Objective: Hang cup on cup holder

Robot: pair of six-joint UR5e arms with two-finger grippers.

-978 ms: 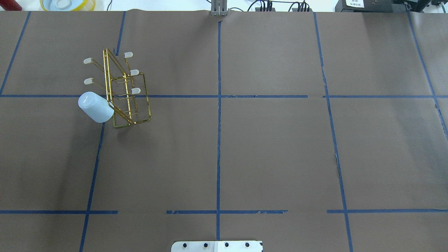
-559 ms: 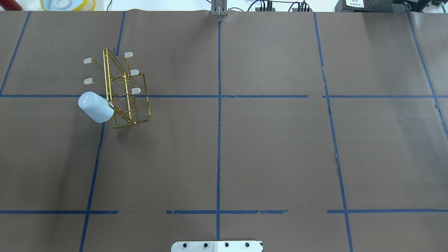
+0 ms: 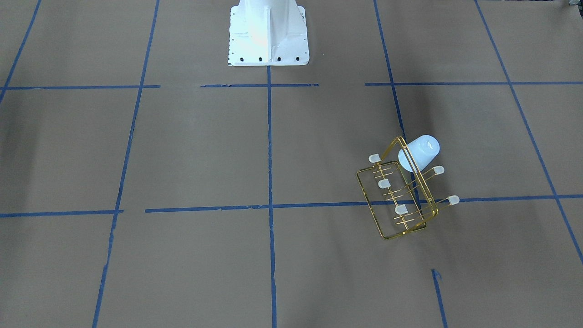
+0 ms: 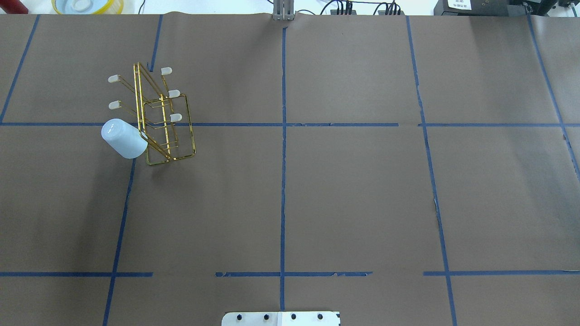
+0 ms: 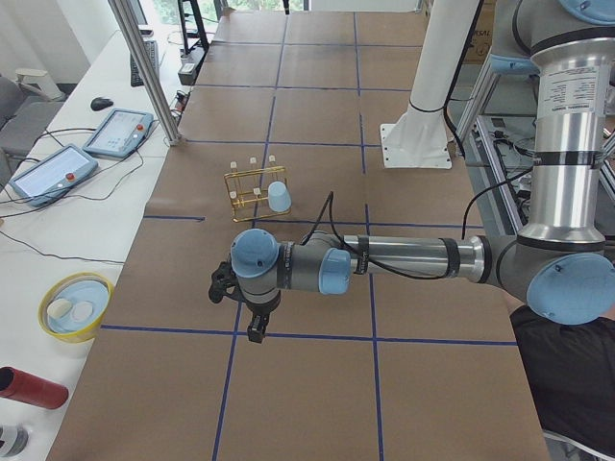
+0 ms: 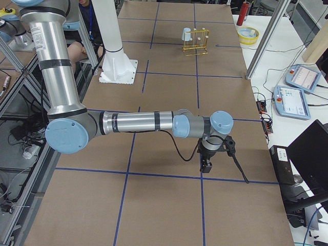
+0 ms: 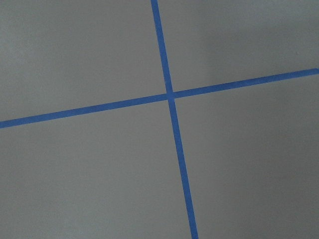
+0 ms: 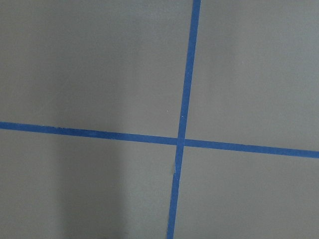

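Observation:
The pale-blue cup [image 4: 123, 138] sits mouth-first over one prong of the gold wire cup holder [image 4: 168, 127], tilted with its base pointing outward, at the table's far left. Both also show in the front view, the cup [image 3: 420, 152] and the cup holder [image 3: 397, 214]; five capped prongs stand bare. The left gripper [image 5: 255, 331] shows only in the exterior left view, over the table well apart from the rack. The right gripper [image 6: 206, 166] shows in the exterior right view, and its fingertips at the top edge of the left view, far from the rack. I cannot tell whether either is open or shut. Both wrist views show only bare paper with blue tape lines.
The white robot base [image 3: 268, 32] stands at the table's near middle edge. A yellow-rimmed dish [image 5: 75, 307] and a red cylinder [image 5: 29, 389] lie on the side bench, with control tablets [image 5: 117, 132] and a metal post [image 5: 144, 67] beyond.

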